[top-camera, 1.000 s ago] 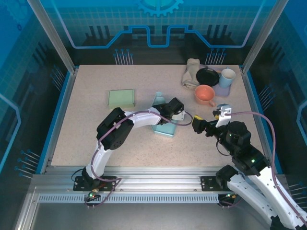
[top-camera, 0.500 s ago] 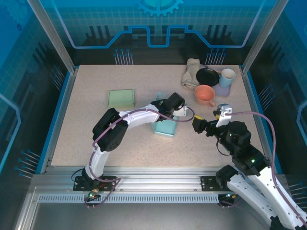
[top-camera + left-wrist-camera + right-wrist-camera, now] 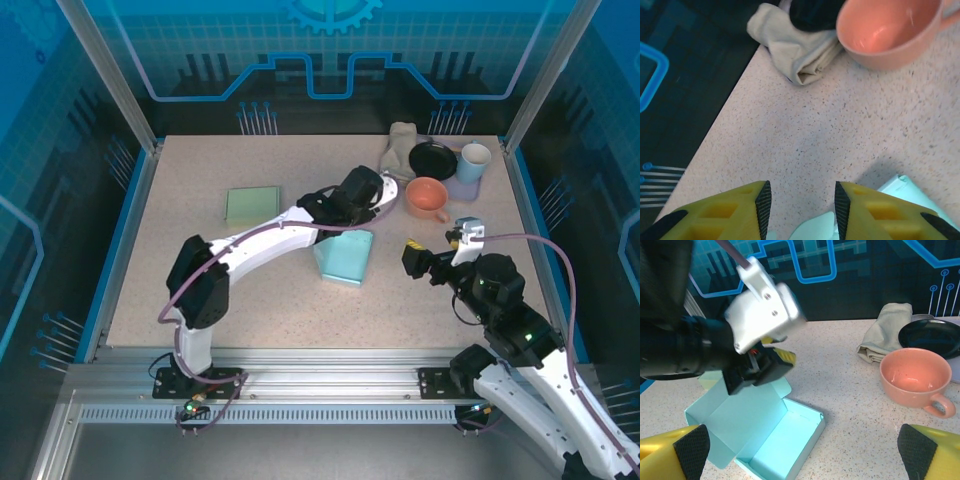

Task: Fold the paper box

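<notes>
Speckled table, plain teal paper box, lid apparently open.

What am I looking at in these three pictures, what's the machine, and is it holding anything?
Two robot arms are bolted to a table. One picture comes from overhead, the others from a camera on each wrist. The left claw is open at the far edge of the pale blue paper box; the right claw stands wide open. Neither holds anything. Also there: a pink cup, a cloth, a black plate and a flat green piece.
</notes>
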Action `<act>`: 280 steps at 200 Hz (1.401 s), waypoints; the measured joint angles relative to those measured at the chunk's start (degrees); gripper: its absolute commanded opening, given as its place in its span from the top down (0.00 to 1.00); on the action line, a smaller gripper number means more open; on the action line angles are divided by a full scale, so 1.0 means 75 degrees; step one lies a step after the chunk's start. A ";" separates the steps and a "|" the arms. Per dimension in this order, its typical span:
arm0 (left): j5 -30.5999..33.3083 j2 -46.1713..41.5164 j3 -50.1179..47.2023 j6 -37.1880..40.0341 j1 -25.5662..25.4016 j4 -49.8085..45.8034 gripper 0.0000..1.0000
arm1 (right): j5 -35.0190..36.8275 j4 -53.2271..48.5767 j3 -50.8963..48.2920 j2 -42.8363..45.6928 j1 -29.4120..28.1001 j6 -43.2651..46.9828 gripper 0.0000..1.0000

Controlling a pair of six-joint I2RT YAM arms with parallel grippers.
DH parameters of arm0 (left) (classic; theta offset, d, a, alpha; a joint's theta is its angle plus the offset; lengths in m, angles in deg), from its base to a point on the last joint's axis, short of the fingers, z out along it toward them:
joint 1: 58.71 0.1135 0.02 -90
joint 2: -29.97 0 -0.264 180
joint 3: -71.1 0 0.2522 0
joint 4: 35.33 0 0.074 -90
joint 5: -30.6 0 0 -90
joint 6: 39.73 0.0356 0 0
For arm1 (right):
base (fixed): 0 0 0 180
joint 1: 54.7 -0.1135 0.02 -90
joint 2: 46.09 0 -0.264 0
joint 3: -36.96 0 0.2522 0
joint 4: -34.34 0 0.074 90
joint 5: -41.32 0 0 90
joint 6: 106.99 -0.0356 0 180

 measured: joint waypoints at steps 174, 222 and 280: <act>-0.0329 -0.4080 -0.5689 -0.6916 -0.0087 0.1367 0.47 | -0.0041 -0.0026 0.0000 0.0105 0.0003 0.0000 0.00; 0.0079 -0.4080 -0.5715 -0.6916 -0.0152 0.1466 0.75 | -0.0047 -0.0029 0.0000 0.0079 0.0009 0.0000 0.00; 0.0087 -0.3960 -0.5082 -0.5875 -0.0152 0.1049 1.00 | -0.0082 -0.0029 0.0000 0.0079 0.0015 0.0000 0.00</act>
